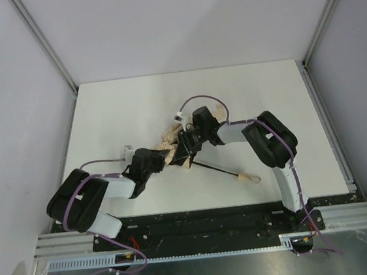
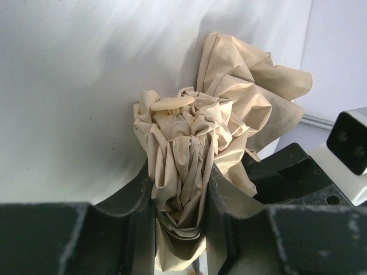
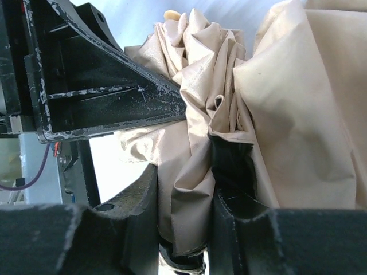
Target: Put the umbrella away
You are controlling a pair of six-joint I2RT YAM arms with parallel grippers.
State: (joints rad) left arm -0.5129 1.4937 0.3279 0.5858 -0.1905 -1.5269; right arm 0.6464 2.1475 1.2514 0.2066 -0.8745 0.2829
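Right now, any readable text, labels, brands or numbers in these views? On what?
No readable text in any view.
umbrella: plain beige fabric, no print or label showing.
table: no marking visible.
white piece on the purple cable: too small to tell whether it carries writing.

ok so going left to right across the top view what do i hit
left gripper → umbrella fabric → right gripper → shaft → handle
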